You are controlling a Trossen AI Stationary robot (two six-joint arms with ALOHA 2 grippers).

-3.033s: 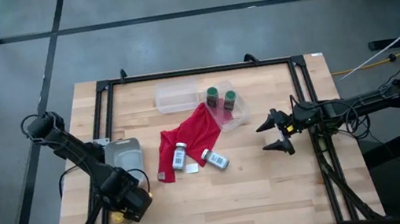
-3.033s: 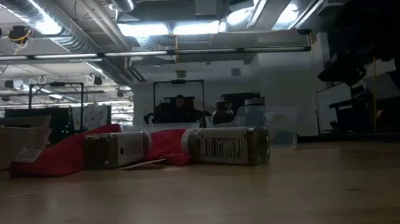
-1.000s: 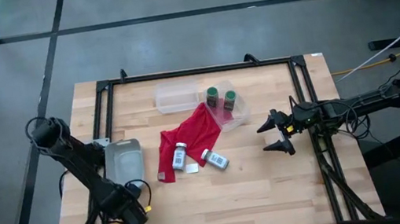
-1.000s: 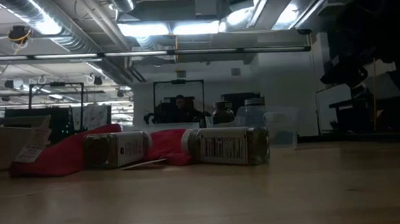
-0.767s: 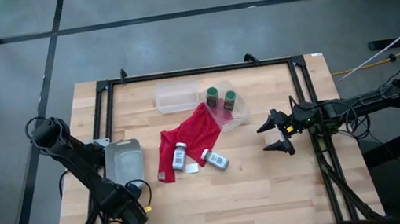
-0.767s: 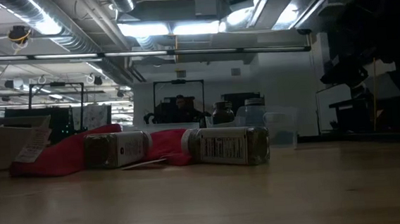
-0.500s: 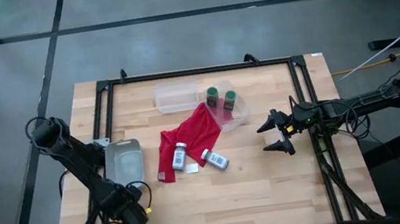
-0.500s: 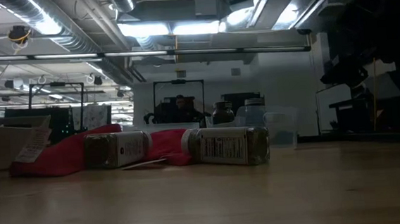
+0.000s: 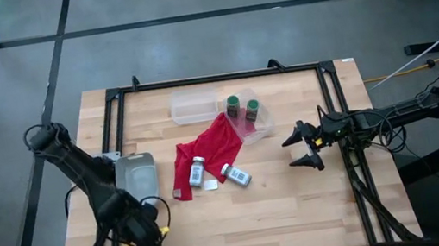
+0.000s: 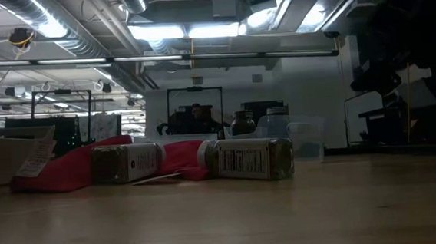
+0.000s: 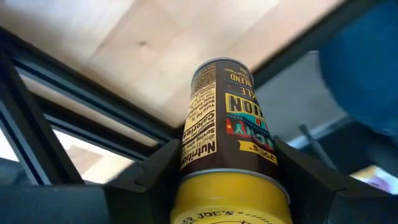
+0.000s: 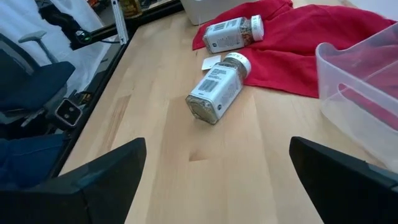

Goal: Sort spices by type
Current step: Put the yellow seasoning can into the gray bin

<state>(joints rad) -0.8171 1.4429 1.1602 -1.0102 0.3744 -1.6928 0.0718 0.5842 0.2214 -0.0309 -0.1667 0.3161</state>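
My left gripper [image 9: 145,235] hangs over the table's near-left corner, shut on the yellow jar [image 11: 227,143]; only a yellow speck [image 9: 164,231] of it shows from above. Two silver-grey jars [image 9: 198,171] [image 9: 236,174] lie on their sides, one on the red cloth [image 9: 209,151], the other just off its edge. They also show in the low view [image 10: 128,162] [image 10: 250,159] and the right wrist view [image 12: 233,31] [image 12: 217,87]. Two green-capped jars [image 9: 233,103] [image 9: 252,107] stand upright in a clear tub [image 9: 257,126]. My right gripper [image 9: 297,150] waits open to the right of the jars. My left gripper pinches the yellow jar between its two fingers [image 11: 146,180], one on each side of the jar's body [image 11: 199,155] near its yellow end. The jar lies along the fingers, its round far end [image 11: 221,68] pointing away. It is lifted clear above the table's frame.
A second clear tub [image 9: 195,106] sits near the far edge, and a grey tray [image 9: 133,178] near the left rail. A black metal frame [image 9: 113,113] runs around the table. Bare wood [image 9: 251,214] lies along the near side.
My left arm has shifted slightly. Its gripper, with the yellow jar, has edged a little toward the table's near side at the near-left corner. The other jars, the cloth and my right arm have stayed in place.
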